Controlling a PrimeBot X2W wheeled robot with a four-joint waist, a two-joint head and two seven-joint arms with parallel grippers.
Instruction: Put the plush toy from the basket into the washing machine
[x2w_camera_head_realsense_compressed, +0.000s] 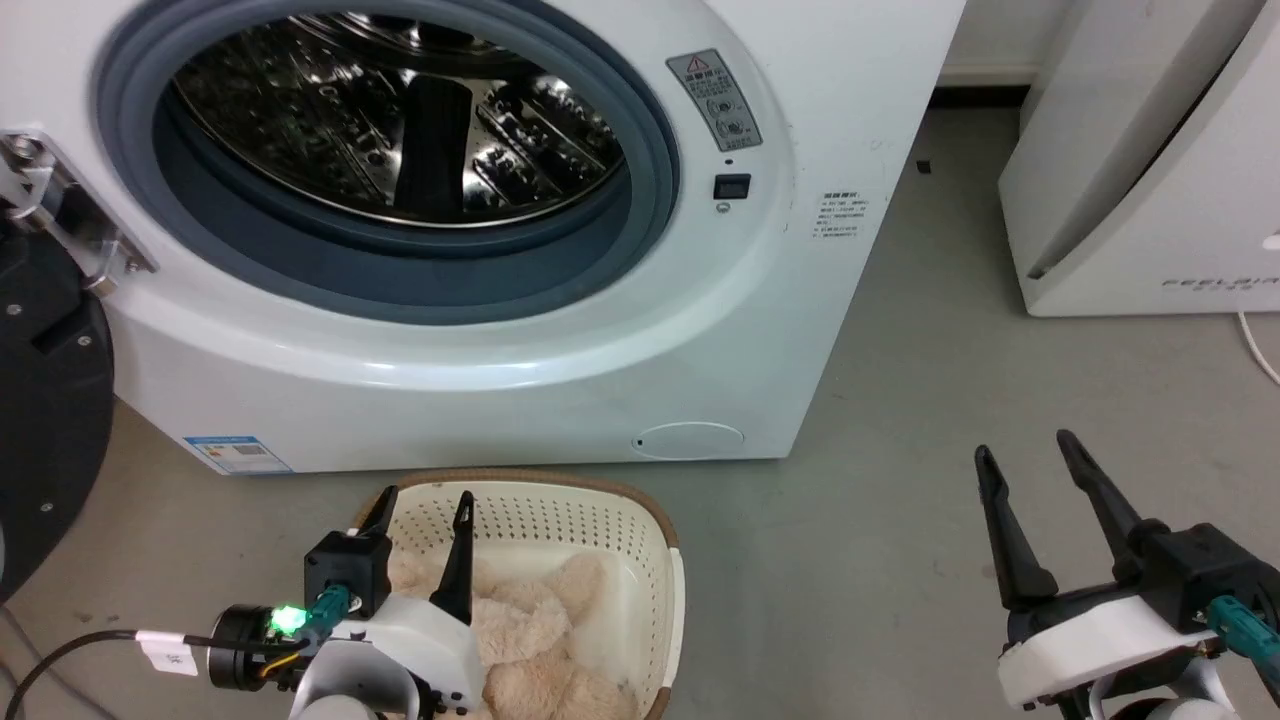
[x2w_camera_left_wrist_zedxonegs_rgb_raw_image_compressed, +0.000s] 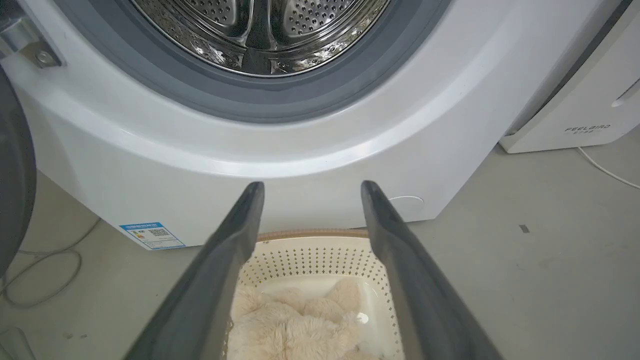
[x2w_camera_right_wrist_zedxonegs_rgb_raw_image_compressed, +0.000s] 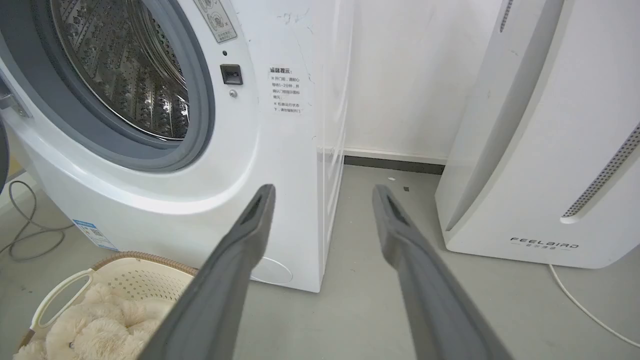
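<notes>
The fluffy cream plush toy (x2w_camera_head_realsense_compressed: 545, 650) lies in the cream perforated basket (x2w_camera_head_realsense_compressed: 610, 520) on the floor before the washing machine (x2w_camera_head_realsense_compressed: 480, 340). Its porthole is open onto the shiny steel drum (x2w_camera_head_realsense_compressed: 400, 110). My left gripper (x2w_camera_head_realsense_compressed: 425, 505) hangs open well above the basket's left side, over the plush toy (x2w_camera_left_wrist_zedxonegs_rgb_raw_image_compressed: 295, 325), holding nothing. The basket (x2w_camera_left_wrist_zedxonegs_rgb_raw_image_compressed: 320, 255) shows between its fingers. My right gripper (x2w_camera_head_realsense_compressed: 1030, 460) stands open and empty over bare floor to the right. Its wrist view shows the plush toy (x2w_camera_right_wrist_zedxonegs_rgb_raw_image_compressed: 95, 330) and basket (x2w_camera_right_wrist_zedxonegs_rgb_raw_image_compressed: 135, 275) at the lower left.
The black-framed door (x2w_camera_head_realsense_compressed: 45, 420) is swung open at the left. A white slanted appliance marked FEELBIRD (x2w_camera_head_realsense_compressed: 1150, 180) stands at the right, with a white cable (x2w_camera_head_realsense_compressed: 1258, 345) beside it. Grey floor (x2w_camera_head_realsense_compressed: 900, 500) lies between basket and right gripper. Cables (x2w_camera_left_wrist_zedxonegs_rgb_raw_image_compressed: 45, 280) lie left of the washer.
</notes>
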